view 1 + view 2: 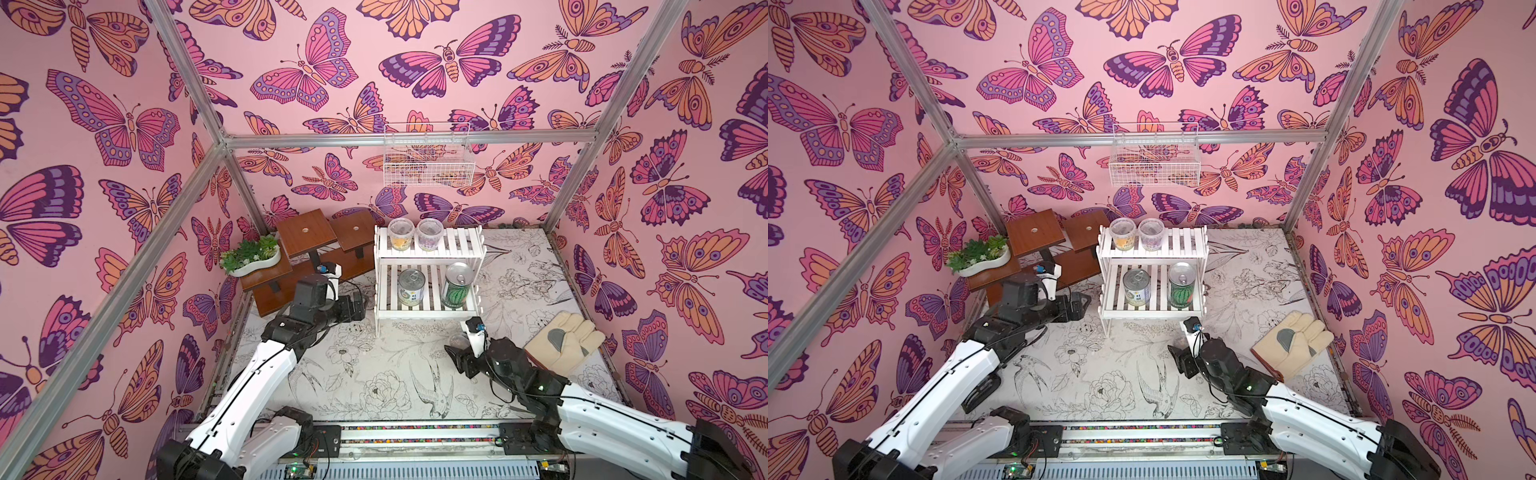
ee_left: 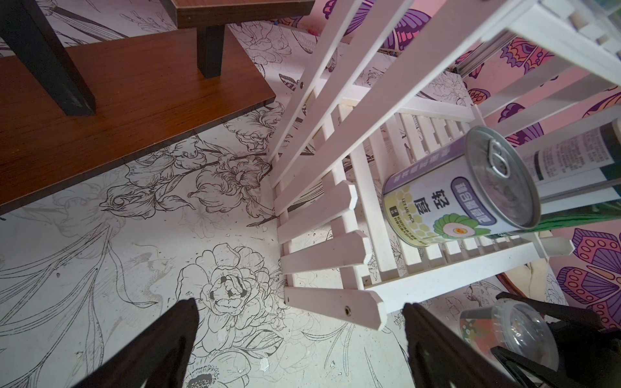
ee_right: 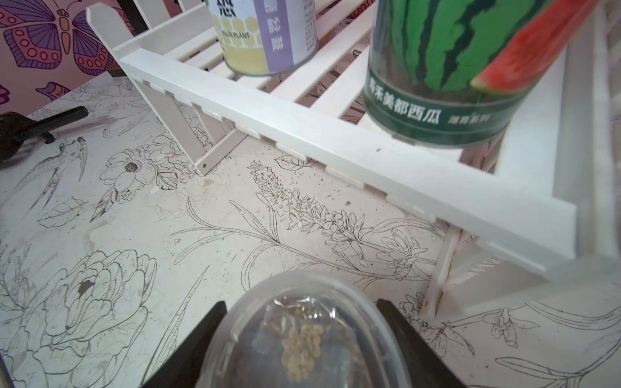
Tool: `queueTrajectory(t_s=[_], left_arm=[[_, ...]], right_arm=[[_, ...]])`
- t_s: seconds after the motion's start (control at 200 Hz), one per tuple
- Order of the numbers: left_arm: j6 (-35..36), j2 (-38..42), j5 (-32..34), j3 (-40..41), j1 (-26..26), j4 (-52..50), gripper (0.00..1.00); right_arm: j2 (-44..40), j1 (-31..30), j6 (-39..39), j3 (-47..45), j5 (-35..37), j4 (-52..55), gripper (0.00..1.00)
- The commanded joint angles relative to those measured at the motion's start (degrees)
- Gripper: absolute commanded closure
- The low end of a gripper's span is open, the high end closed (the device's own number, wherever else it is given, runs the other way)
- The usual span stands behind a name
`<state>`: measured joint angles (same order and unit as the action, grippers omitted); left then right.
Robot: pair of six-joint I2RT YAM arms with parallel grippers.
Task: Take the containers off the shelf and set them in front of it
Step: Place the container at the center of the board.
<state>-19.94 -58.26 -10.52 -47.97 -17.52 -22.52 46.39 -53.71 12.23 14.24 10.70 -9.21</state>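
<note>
1. The worktop, printed with line-drawn flowers and birds, is carrying the shelf toward its rear.
2. The shelf, a white two-tier slatted rack, is standing upright on four legs.
3. The brown stepped stand is standing just beside the shelf, on its left.
4. The glove is lying in front of the shelf and to its right, well apart from it.
5. The wire basket is hanging on the back wall above the shelf.
6. The planter, white with green succulents, is sitting on the stand, left of the shelf.
7. The pale-labelled can is standing upright on the left half of the shelf's lower tier.
8. The green-striped can is standing upright on the right half of the same tier, apart from its neighbour.
9. The yellow tub and the purple tub are sitting just beside each other at the left end of the shelf's upper tier.
10. The orange tub is low in front of the shelf's right front leg. Whether its base is touching the worktop cannot be told.
11. The right fingers are clamping the orange tub from both sides.
12. The left fingers are spreading wide apart, holding nothing. They are hanging near the shelf's left side and pointing toward it.
</note>
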Motion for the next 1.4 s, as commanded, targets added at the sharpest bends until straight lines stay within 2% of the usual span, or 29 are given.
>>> queueTrajectory(t_s=[0.0, 0.701, 0.836, 1.062, 1.207, 1.397], left_arm=[[0.5, -0.5, 0.2, 0.3, 0.1, 0.0, 0.0], [1.0, 0.1, 0.8, 0.7, -0.1, 0.1, 0.0], [1.0, 0.1, 0.9, 0.7, -0.2, 0.1, 0.0], [1.0, 0.3, 0.8, 0.6, -0.1, 0.0, 0.0], [1.0, 0.4, 0.7, 0.4, -0.2, 0.0, 0.0], [1.7, 0.1, 0.9, -0.5, -0.7, -0.6, 0.0]], right_arm=[[1.2, -0.3, 1.2, -0.9, 1.7, -6.3, 0.54], [21.1, -0.3, 3.7, -2.4, 6.1, -22.8, 0.53], [23.1, -0.3, 4.1, -2.5, 6.7, -23.5, 0.46], [23.8, -0.3, 4.7, -3.1, 7.4, -23.0, 0.28], [21.3, -0.3, 4.6, -3.1, 7.8, -21.0, 0.19], [15.5, -0.3, 4.1, -1.9, 7.7, -14.3, 0.15]])
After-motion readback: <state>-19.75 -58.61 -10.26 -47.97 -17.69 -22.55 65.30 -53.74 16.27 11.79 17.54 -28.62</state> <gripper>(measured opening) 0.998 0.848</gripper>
